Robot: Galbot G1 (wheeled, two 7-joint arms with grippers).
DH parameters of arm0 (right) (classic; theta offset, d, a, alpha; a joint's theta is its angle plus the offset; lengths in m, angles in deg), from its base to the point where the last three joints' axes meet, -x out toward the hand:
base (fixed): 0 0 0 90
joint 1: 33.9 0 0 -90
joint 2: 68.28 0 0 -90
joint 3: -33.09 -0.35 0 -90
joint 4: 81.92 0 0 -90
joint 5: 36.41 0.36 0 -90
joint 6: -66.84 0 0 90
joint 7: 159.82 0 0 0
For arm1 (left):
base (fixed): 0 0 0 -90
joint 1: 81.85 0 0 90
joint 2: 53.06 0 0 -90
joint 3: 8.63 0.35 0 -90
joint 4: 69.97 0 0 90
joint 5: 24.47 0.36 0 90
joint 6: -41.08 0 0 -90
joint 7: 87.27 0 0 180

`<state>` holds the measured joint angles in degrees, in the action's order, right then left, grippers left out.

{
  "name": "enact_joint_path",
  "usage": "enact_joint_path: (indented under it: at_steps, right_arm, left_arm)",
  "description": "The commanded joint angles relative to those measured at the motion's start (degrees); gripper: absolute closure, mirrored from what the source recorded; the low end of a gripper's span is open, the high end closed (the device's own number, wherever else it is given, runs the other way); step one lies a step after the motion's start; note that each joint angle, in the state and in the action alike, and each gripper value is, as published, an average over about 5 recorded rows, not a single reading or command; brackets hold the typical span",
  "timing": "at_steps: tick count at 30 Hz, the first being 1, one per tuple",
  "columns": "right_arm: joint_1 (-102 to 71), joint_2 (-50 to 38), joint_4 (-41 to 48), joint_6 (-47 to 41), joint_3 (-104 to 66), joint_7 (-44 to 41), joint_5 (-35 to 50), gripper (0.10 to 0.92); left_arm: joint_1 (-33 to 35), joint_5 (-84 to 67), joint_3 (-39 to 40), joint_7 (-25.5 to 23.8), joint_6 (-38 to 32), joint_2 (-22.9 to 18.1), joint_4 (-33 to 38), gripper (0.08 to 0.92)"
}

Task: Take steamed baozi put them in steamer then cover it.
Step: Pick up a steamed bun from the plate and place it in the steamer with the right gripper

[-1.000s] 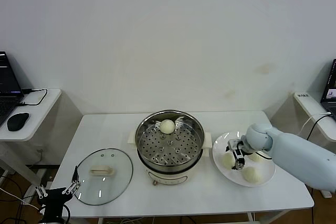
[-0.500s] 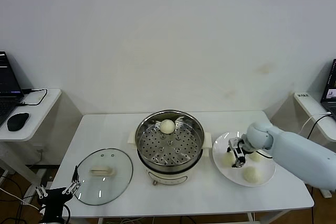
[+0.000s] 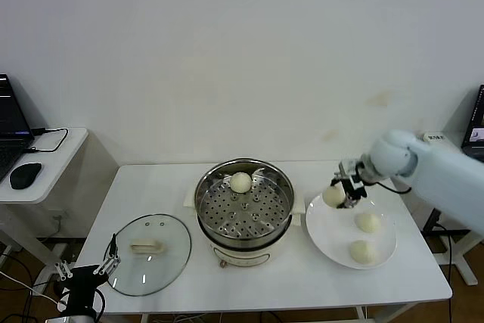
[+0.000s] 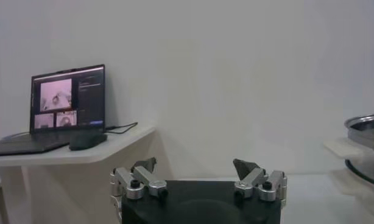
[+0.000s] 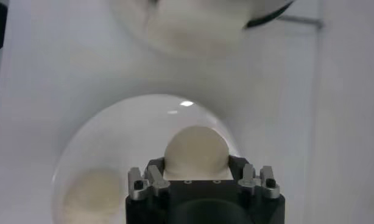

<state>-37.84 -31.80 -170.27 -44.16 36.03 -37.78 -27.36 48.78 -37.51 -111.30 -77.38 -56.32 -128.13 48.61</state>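
Observation:
My right gripper (image 3: 342, 192) is shut on a cream-white baozi (image 3: 333, 196) and holds it in the air above the left edge of the white plate (image 3: 325, 226). The right wrist view shows that baozi (image 5: 196, 151) between the jaws. Two more baozi (image 3: 368, 222) (image 3: 362, 252) lie on the plate. One baozi (image 3: 240, 181) sits at the back of the steamer (image 3: 244, 209) on its perforated tray. The glass cover (image 3: 149, 253) lies flat on the table left of the steamer. My left gripper (image 3: 85, 271) is open and idle above the table's front left corner.
A side desk (image 3: 41, 160) at the left carries a laptop (image 3: 11, 128) and a mouse (image 3: 25, 175). Another laptop (image 3: 476, 126) stands at the far right. The steamer's rim (image 4: 365, 122) shows in the left wrist view.
My right gripper has lifted a baozi off the plate and risen with it, toward the back. Two baozi stay on the plate. The left arm has barely moved.

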Motion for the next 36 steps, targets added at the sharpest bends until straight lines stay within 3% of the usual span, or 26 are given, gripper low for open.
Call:
enact_joint_path:
  at_steps: [1,16,36]
  right_arm:
    - [19.7,8.9,-4.9,-6.0,10.6,3.3,16.0,0.372]
    - [4.2,34.2,4.2,-17.6,7.5,14.5,24.7,0.364]
    - [-5.2,39.6,13.4,-20.5,7.2,18.3,19.6,0.355]
  left_arm:
    - [-0.3,0.0,0.3,-0.1,0.1,0.2,0.2,0.177]
    - [-0.7,-1.3,-2.3,-0.1,0.7,-0.1,0.8,0.177]
    - [-0.6,-1.7,-3.2,-0.1,0.5,-0.6,1.0,0.177]
